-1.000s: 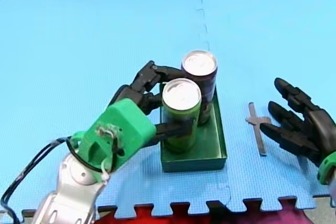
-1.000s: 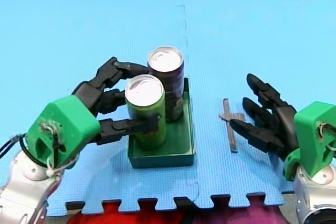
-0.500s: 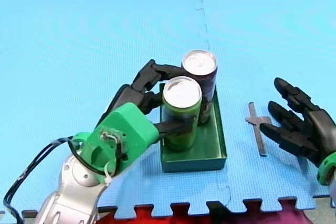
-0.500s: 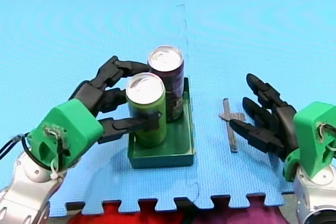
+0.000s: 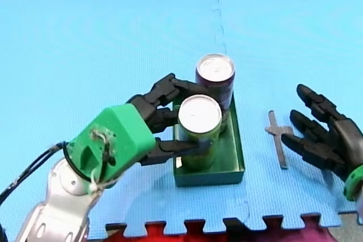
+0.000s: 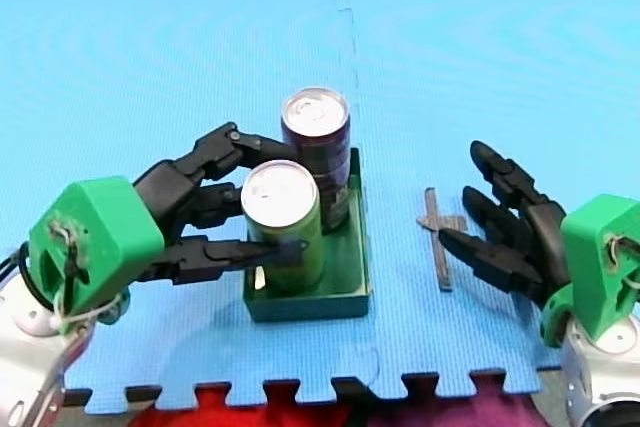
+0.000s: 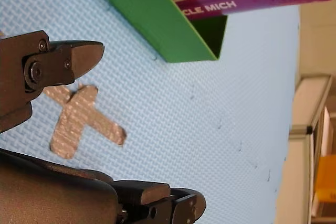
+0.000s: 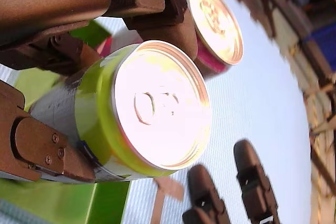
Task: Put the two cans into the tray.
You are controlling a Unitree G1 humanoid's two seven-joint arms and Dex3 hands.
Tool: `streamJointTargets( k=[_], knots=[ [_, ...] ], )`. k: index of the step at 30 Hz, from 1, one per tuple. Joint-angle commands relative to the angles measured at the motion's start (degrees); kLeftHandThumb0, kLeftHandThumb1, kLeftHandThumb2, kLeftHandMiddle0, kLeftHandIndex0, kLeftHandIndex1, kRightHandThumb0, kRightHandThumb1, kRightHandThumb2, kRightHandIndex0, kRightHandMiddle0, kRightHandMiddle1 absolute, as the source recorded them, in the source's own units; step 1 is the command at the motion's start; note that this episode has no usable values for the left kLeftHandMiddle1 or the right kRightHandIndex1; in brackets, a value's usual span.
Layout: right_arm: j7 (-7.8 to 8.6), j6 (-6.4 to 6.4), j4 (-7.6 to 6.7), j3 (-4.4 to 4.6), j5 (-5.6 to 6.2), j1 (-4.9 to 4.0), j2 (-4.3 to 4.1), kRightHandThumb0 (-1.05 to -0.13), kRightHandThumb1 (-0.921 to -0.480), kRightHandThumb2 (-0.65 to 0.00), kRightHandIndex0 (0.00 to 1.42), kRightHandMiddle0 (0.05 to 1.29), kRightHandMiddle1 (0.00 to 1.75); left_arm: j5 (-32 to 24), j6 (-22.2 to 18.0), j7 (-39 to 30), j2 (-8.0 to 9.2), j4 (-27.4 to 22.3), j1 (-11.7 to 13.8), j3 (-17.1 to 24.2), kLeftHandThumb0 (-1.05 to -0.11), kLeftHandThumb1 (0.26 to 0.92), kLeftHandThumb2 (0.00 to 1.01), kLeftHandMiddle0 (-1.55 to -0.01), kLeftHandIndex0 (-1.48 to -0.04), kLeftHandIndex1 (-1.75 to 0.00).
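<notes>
A green can (image 5: 198, 140) stands upright in the front half of the dark green tray (image 5: 237, 165), with my left hand (image 6: 285, 202) shut on it: thumb across its front, the other fingers behind. In the second wrist view the same green can (image 8: 152, 114) sits between dark fingers (image 8: 37, 150). A purple can (image 5: 215, 75) stands upright at the tray's back end, just behind the green one. My right hand (image 5: 294, 116) is over the mat to the right of the tray and holds nothing.
A grey tape cross (image 5: 278, 140) lies on the blue foam mat (image 5: 85, 43) between the tray and my right hand; the tape cross (image 7: 84, 121) also shows in the first wrist view. The mat's jigsaw front edge (image 5: 187, 225) runs close below the tray.
The green can has come down a little, toward the tray's front, in my left hand. The left wrist has swung out to the left. The right hand has not moved.
</notes>
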Motion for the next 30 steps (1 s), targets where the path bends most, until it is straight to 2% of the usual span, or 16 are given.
streamJointTargets(
  k=[1,2,8,13,19,22,24,25,27,29,30],
  knots=[
    [0.10,-0.03,0.27,-0.12,0.02,-0.08,-0.37,-1.048,-0.921,-0.142,0.25,0.20,0.00,-1.0,1.3,-0.8,0.64,-1.5,0.1,0.4,-0.828,0.783,0.02,-0.43,-0.15,0.00],
    [0.12,-0.05,0.31,-0.14,0.02,-0.09,-0.40,-1.048,-0.921,-0.142,0.25,0.19,0.00,-1.2,1.5,-0.8,0.60,-1.7,0.2,0.4,-0.772,0.752,0.01,-0.41,-0.15,0.00],
    [0.27,-0.04,0.28,-0.24,0.08,-0.06,-0.49,-1.048,-0.921,-0.142,0.24,0.19,0.00,-3.9,0.2,-0.5,-0.72,-1.2,1.1,1.8,-0.602,0.639,0.00,-0.36,-0.15,0.00],
    [0.13,-0.06,0.33,-0.29,0.10,-0.04,-0.35,-1.048,-0.921,-0.141,0.24,0.19,0.00,-5.5,-1.2,-0.9,-0.97,0.2,0.9,2.5,-0.571,0.618,0.00,-0.34,-0.15,0.00],
    [0.24,-0.05,0.22,-0.39,0.23,-0.01,-0.37,-1.048,-0.921,-0.139,0.24,0.19,0.00,-6.1,-0.1,-0.4,-1.32,0.7,0.5,2.7,-0.598,0.619,0.00,-0.31,-0.15,0.00],
    [0.24,-0.11,0.17,-0.39,0.22,0.06,-0.32,-1.048,-0.921,-0.138,0.24,0.19,0.00,-5.6,-0.4,1.0,-1.98,1.2,0.5,2.7,-0.625,0.627,0.00,-0.29,-0.14,0.00],
    [0.22,-0.17,0.16,-0.37,0.20,0.11,-0.29,-1.048,-0.921,-0.138,0.24,0.19,0.00,-4.2,-2.3,3.5,-3.06,1.8,0.7,2.5,-0.669,0.641,0.01,-0.29,-0.14,0.00],
    [0.20,-0.20,0.16,-0.37,0.18,0.12,-0.28,-1.048,-0.921,-0.138,0.24,0.19,0.00,-3.4,-3.6,4.9,-3.56,2.1,0.9,2.4,-0.731,0.659,0.01,-0.28,-0.14,0.00],
    [0.17,-0.23,0.20,-0.37,0.19,0.14,-0.25,-1.048,-0.921,-0.138,0.24,0.19,0.00,-0.3,-6.7,8.4,-4.28,3.0,1.2,1.6,-0.925,0.736,0.03,-0.27,-0.13,0.00],
    [0.20,-0.23,0.20,-0.42,0.24,0.16,-0.24,-1.048,-0.921,-0.139,0.24,0.19,0.00,2.6,-8.1,10.7,-4.28,3.2,1.4,0.7,-1.022,0.782,0.03,-0.26,-0.13,0.00],
    [0.22,-0.21,0.20,-0.45,0.28,0.15,-0.27,-1.048,-0.921,-0.139,0.24,0.19,0.00,3.6,-8.4,11.3,-4.17,3.2,1.4,0.5,-1.035,0.789,0.03,-0.25,-0.13,0.00]
  ],
)
